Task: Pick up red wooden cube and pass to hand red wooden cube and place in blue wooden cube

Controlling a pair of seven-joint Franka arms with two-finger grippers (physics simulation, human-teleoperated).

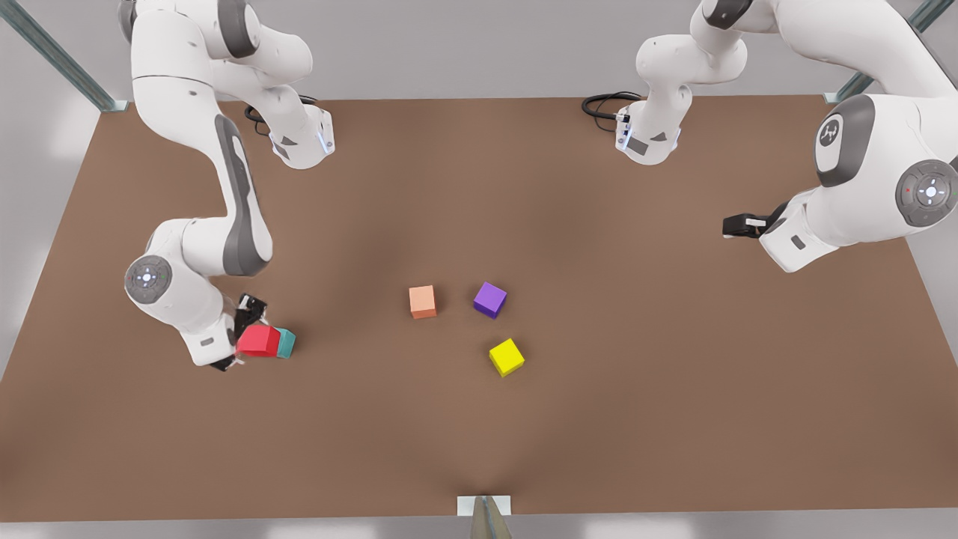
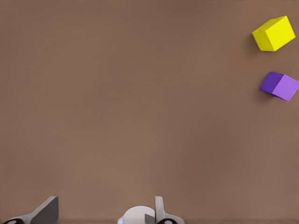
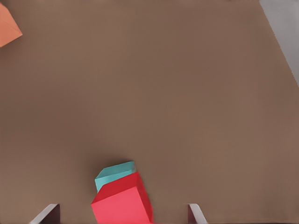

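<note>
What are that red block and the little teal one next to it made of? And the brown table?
The red wooden cube and the blue wooden cube look matte and plain: flat colour, no grain or shine, so painted wood or plastic would both fit. The table looks like a smooth, dull brown board, no gloss.

Brown table (image 1: 599, 419) carries orange (image 1: 422, 301), purple (image 1: 489, 299), yellow cubes (image 1: 507, 357).
</note>
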